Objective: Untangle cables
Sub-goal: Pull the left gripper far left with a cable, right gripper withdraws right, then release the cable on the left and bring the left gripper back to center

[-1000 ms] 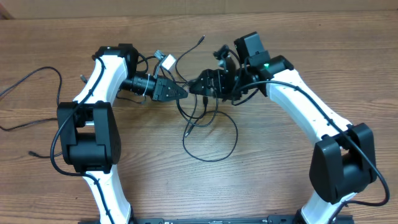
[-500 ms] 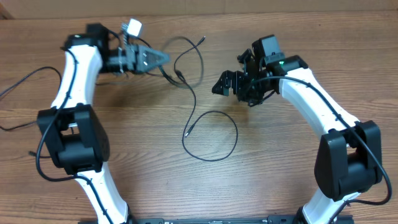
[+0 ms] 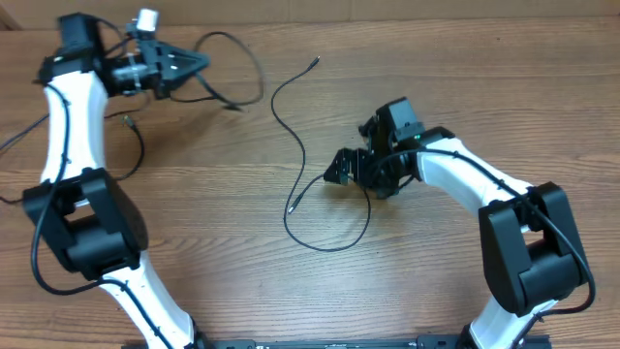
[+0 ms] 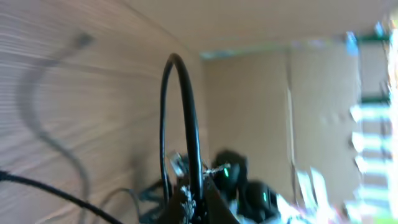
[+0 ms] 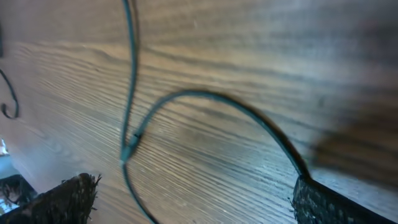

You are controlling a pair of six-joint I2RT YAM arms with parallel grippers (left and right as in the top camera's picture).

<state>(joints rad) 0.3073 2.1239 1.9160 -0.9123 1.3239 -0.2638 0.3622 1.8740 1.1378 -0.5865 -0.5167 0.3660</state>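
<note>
We count two arms and, as far as we can tell them apart, three cables on the bench (image 3: 446, 291); thin dark strands at the left edge of the overhead frame could be more, but we cannot say. The held cable (image 3: 260, 78) is in the upper left of the overhead frame. The left fingers (image 3: 198, 61) are closed on it and point to the right, and from their tips it arcs up, swings right, then curls down and back leftward. In the left wrist view this same cable (image 4: 177, 68) rises from the pinched fingers (image 4: 194, 208) as a tall narrow loop, fairly sharp. The middle cable (image 3: 325, 249) lies loose in the centre, its long axis running from top to bottom of the frame. Its upper plug (image 3: 315, 61) points to the upper right and its lower plug (image 3: 291, 207) to the lower left, with a round loop at the bottom. The right fingers (image 3: 337, 165) stand wide apart and hold nothing, just over the top of that loop. In the right wrist view the two tips (image 5: 78, 196) sit in the lower corners with the cable curving on the wood between them. A third cable (image 3: 139, 145) lies just right of the left arm, its plug end uppermost.
</note>
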